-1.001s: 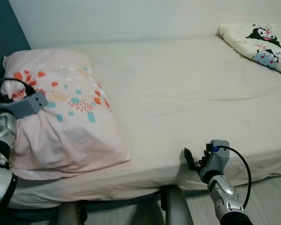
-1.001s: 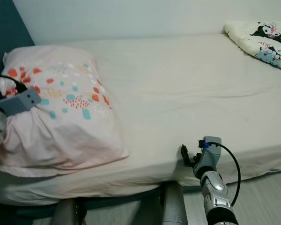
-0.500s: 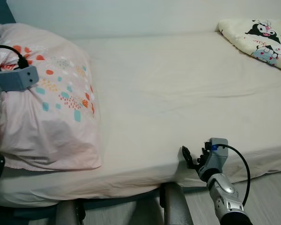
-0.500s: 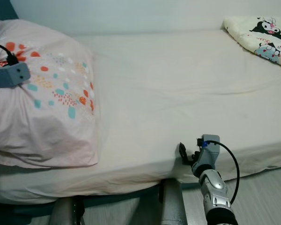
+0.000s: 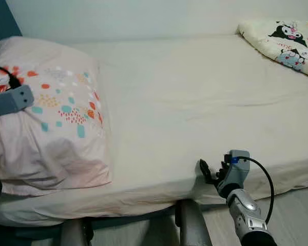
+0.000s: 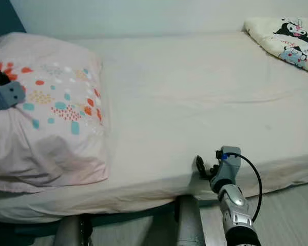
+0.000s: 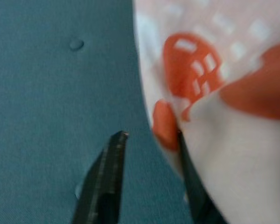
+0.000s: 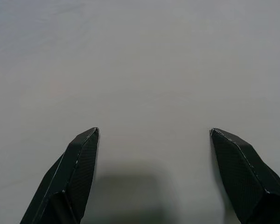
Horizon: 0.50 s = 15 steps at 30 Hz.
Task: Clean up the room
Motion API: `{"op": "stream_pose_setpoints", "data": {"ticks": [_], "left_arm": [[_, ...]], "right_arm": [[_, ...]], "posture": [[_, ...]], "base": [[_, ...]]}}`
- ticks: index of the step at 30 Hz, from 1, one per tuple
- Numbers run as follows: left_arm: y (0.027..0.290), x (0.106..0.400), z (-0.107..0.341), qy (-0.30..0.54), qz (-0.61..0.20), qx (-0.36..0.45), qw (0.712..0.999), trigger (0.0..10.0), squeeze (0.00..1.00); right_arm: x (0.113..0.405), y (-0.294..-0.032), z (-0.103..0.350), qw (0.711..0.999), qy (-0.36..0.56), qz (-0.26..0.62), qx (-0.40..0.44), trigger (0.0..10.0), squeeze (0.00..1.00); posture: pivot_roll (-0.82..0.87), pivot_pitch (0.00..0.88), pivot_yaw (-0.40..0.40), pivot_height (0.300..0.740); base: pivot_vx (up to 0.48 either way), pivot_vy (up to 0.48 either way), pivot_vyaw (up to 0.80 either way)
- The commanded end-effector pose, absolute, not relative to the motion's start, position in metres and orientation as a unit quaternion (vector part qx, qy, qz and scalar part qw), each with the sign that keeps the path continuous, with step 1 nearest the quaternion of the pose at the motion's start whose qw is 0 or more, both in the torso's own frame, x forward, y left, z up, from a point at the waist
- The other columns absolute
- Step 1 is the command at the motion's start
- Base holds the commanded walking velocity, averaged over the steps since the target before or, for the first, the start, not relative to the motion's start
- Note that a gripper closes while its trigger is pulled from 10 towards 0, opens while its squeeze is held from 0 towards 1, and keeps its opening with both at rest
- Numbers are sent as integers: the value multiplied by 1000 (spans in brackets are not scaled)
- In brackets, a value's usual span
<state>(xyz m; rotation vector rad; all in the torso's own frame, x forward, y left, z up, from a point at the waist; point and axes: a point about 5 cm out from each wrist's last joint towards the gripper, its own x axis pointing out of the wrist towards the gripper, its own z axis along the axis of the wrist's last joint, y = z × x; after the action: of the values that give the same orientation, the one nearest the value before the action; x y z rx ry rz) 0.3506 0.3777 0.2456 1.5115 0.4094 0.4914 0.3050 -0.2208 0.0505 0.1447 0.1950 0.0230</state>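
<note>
A pink pillow (image 5: 56, 118) with orange and teal spots lies at the left end of the bed, against the teal headboard (image 7: 46, 93). My left gripper (image 7: 151, 135) is at the pillow's far left edge, between it and the headboard. Its fingers stand apart, with one finger (image 7: 114, 158) free and the other pressed against the pillow's hem. In the eye views its grey wrist housing (image 5: 10, 100) rests on the pillow. My right gripper (image 8: 154, 133) is open and holds nothing; it hangs low at the mattress's front edge (image 5: 208, 171).
The cream sheet (image 5: 195, 92) covers the bed. A folded blanket (image 5: 287, 43) with cartoon prints lies at the far right corner. A white wall runs behind the bed. Grey floor (image 5: 297, 215) shows at the lower right.
The pillow slid left toward the headboard with my left arm, rose, and now lies a little lower and flatter. The right arm has not moved.
</note>
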Motion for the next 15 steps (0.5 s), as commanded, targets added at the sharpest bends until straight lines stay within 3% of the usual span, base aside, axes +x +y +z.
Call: {"op": "stream_pose_setpoints", "data": {"ticks": [1,15], "left_arm": [[386,345,250,185,230,673,678,10000,1000],[375,353,305,66,284,683,670,10000,1000]], "right_arm": [[300,-219,42,990,117,9,83,10000,0],[314,-217,51,990,110,11,85,10000,0]], "posture": [[-66,155,-26,400],[-50,100,-31,400]], "base": [[0,0,0],[0,0,0]]}}
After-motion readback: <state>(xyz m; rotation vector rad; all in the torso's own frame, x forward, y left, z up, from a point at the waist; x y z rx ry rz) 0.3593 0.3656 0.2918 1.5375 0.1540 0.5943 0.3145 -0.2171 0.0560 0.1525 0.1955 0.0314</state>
